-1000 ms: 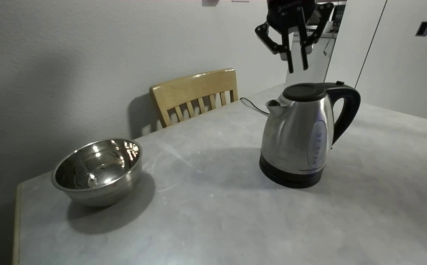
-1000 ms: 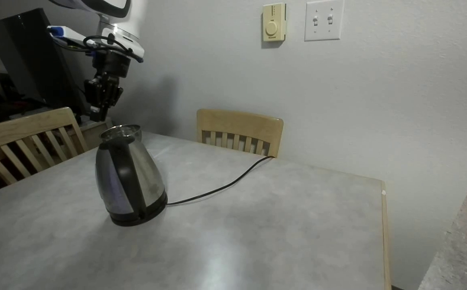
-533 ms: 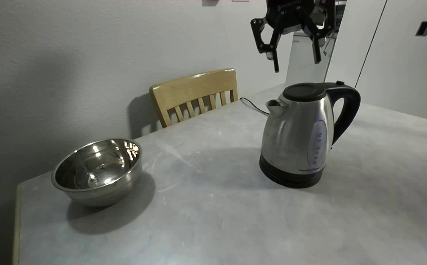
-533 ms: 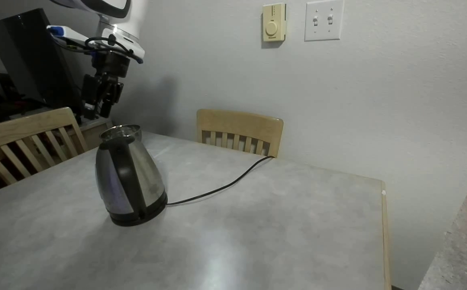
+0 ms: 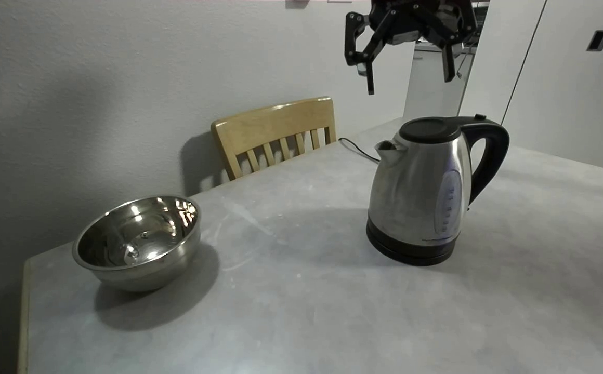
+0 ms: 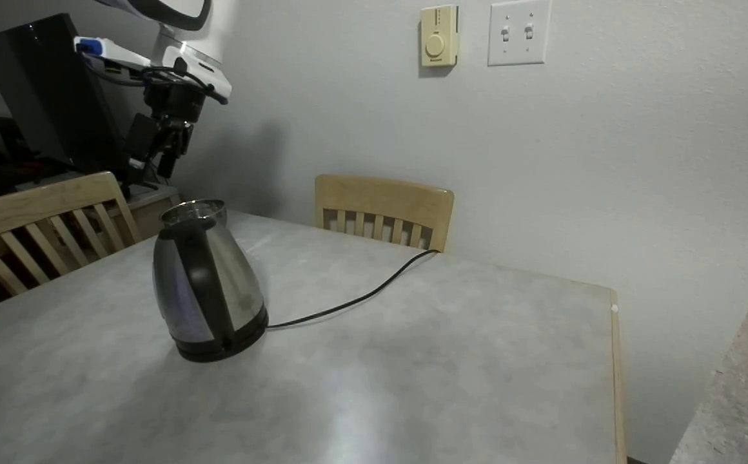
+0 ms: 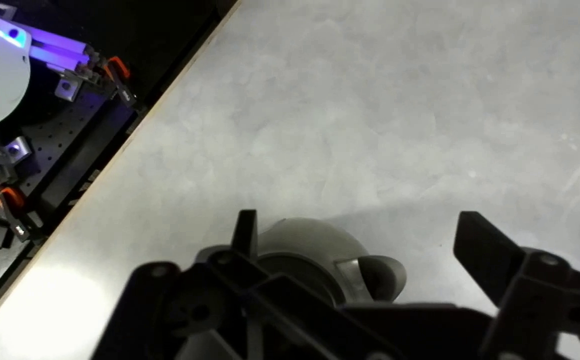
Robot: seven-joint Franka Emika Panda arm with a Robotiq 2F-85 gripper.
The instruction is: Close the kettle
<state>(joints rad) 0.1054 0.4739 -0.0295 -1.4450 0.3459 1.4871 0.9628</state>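
Gripper (image 5: pixel 409 87), black and two-fingered, hangs in the air over the round black lid (image 5: pixel 429 130) of a brushed stainless-steel electric kettle (image 5: pixel 415 192), its fingers (image 5: pixel 369 79) parted wide with nothing held between them. A second ago those fingers stood close together and lower down; since then they have spread and the white robot arm (image 6: pixel 195 53) has lifted them, leaving more air above the lid. That lid lies flat across the kettle's top, unchanged through those same moments, so the closing looks done and the arm seems to be backing away; whether the lid has latched cannot be told. The kettle stands upright on the mottled grey tabletop (image 5: pixel 291 322), its curved black handle (image 5: pixel 496 150) opposite the small steel spout (image 5: pixel 389 153), and has not shifted as the gripper rose. Farther out, a round, shiny steel bowl (image 5: pixel 143 278) sits well apart from it, near the tabletop's corner, and a light-wood slatted chair (image 5: pixel 275 123) stands behind the tabletop's edge; neither should matter for what remains, likely only a clean withdrawal.
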